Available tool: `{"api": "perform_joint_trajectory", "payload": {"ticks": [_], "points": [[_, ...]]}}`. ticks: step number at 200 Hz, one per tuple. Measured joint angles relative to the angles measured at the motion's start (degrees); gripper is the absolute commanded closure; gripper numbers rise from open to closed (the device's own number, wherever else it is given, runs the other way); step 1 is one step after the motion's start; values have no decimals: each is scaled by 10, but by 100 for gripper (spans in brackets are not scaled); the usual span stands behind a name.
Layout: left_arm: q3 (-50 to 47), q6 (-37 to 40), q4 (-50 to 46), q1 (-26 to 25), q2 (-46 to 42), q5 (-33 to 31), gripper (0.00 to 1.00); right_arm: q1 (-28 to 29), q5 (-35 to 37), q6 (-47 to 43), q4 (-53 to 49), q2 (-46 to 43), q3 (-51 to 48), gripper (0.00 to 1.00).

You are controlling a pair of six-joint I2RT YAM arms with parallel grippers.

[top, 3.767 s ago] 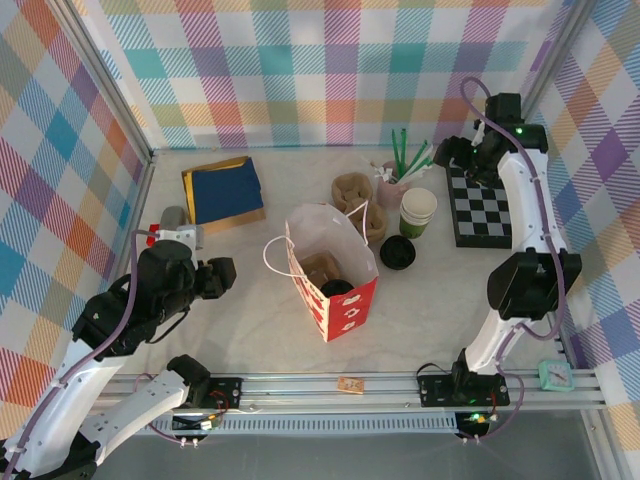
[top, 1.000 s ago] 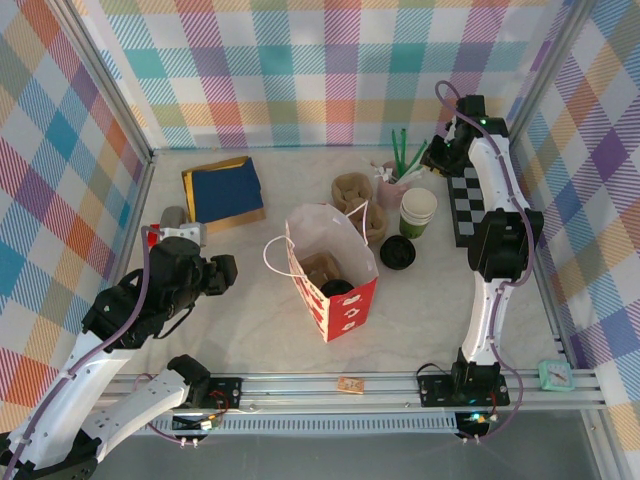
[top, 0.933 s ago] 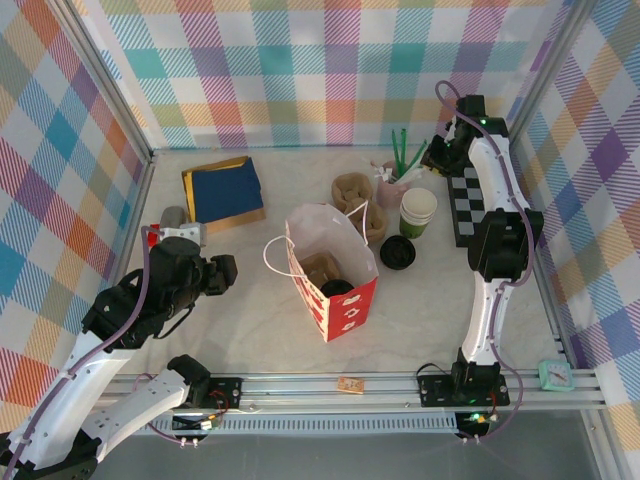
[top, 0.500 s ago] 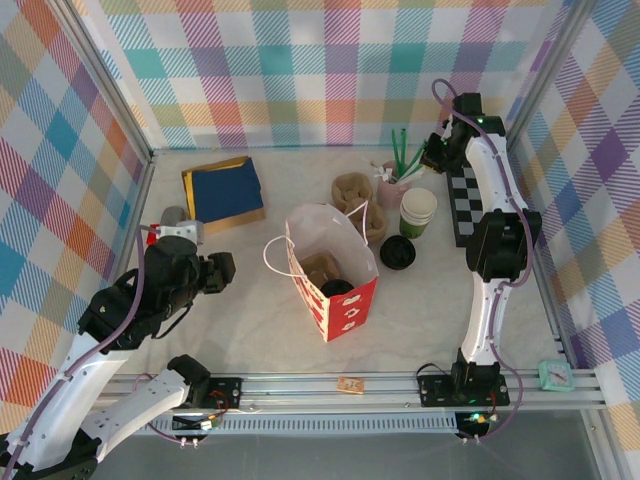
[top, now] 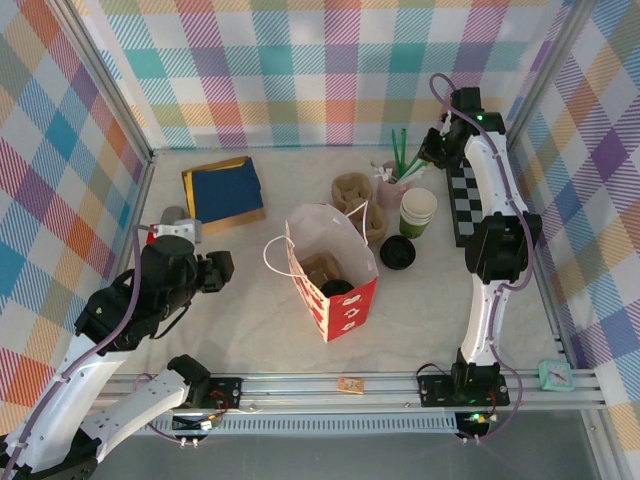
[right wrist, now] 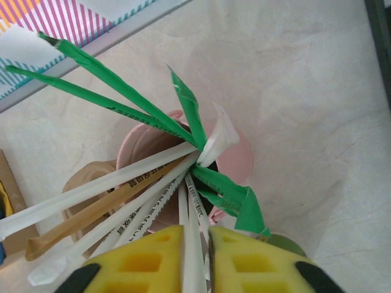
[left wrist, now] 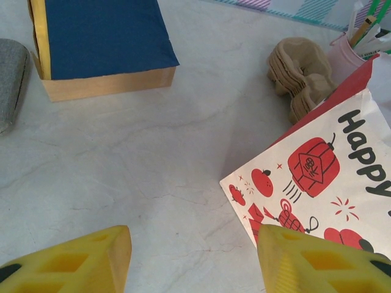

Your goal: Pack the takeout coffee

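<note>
step: coffee (top: 338,288) seemingly packed already, its black lid showing inside the bag (top: 350,305) at mid-desk; now fetching a straw (right wrist: 195,274) to go with it, by the look of things
next move: calls for a straight upward pull so the one straw slides free of the bunch without tipping the pink cup (right wrist: 235,152), then a carry leftward to the bag's open mouth
left arm: folded low at the near left corner, wrist aimed toward the bag
left pincer (left wrist: 194,250): spread, holding nothing, hanging over bare desk (top: 250,330) just left of the bag's printed side
blue box (top: 222,192): far left on the desk, well apart from the bag
bag: upright, mouth open, a brown insert beside the black lid inside
lidless cup (top: 418,212): right of the bag, near the pink cup; loose lid (top: 397,253) on the desk in front of it
right arm: stretched tall from its base, elbow high, forearm reaching to the far end, wrist bent down over the pink cup
right pincer (right wrist: 197,238): pressed nearly together, pinching a white wrapped straw among the green and brown ones
</note>
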Motion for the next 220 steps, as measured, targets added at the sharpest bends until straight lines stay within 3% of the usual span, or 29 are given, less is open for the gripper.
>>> {"api": "perform_joint_trajectory", "payload": {"ticks": [35, 92, 133, 220], "points": [[0, 2, 0, 0, 2, -1, 43, 0, 14, -3, -10, -2, 10, 63], [1, 2, 0, 0, 10, -1, 43, 3, 30, -4, -21, -2, 15, 65], [1, 2, 0, 0, 13, -1, 43, 4, 30, -3, -21, 4, 16, 59], [1, 4, 0, 0, 14, -2, 43, 5, 36, -3, -20, 25, 17, 63]]}}
